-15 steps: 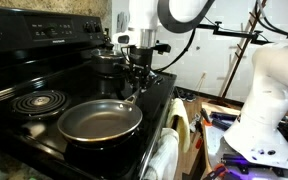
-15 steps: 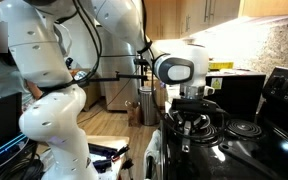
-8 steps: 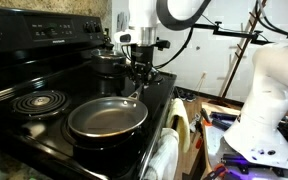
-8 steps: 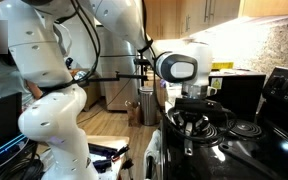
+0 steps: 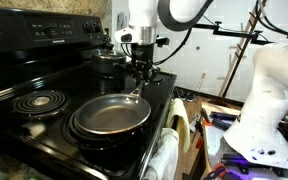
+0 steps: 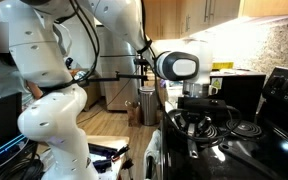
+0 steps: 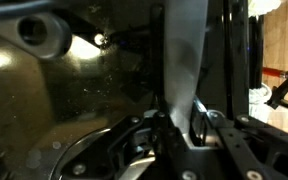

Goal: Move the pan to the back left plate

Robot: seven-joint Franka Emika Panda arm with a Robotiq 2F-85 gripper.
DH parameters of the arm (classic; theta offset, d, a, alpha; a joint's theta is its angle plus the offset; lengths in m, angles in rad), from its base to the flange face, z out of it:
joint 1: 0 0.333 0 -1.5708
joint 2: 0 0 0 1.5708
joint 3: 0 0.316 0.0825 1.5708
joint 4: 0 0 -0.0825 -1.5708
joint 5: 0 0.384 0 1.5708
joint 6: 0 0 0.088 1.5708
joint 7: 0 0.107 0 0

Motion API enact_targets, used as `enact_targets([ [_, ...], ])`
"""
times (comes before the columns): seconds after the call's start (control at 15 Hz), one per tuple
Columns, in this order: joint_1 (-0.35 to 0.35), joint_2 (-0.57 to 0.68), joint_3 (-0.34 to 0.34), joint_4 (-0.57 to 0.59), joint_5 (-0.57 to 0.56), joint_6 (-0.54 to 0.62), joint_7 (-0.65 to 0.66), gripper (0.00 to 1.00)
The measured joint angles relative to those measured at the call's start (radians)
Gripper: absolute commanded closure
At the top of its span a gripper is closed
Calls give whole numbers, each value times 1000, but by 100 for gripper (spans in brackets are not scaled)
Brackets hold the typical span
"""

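Jaws clenched on the silvery handle (image 7: pixel 184 60) of the pan (image 5: pixel 111 115); its dark grey interior is bare. Pot (image 5: pixel 109 62) behind: contents not discernible.

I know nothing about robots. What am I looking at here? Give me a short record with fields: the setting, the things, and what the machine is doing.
Setting: black stove in a kitchen
Main item: frying pan, empty, dark inside, on the front of the stove
Handle: slim silvery handle, pointing toward the arm
Tool: tool closed on the handle
Behind the pan: dark pot
Also: coil burner with nothing on it
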Motion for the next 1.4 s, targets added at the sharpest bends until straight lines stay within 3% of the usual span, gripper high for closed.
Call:
enact_targets([
  [0.47, 0, 0, 3, 14, -46, 18, 0, 93],
  [0.93, 1, 38, 10, 14, -48, 149, 0, 93],
  [1.4, -1, 47, 9, 26, -50, 155, 1, 93],
])
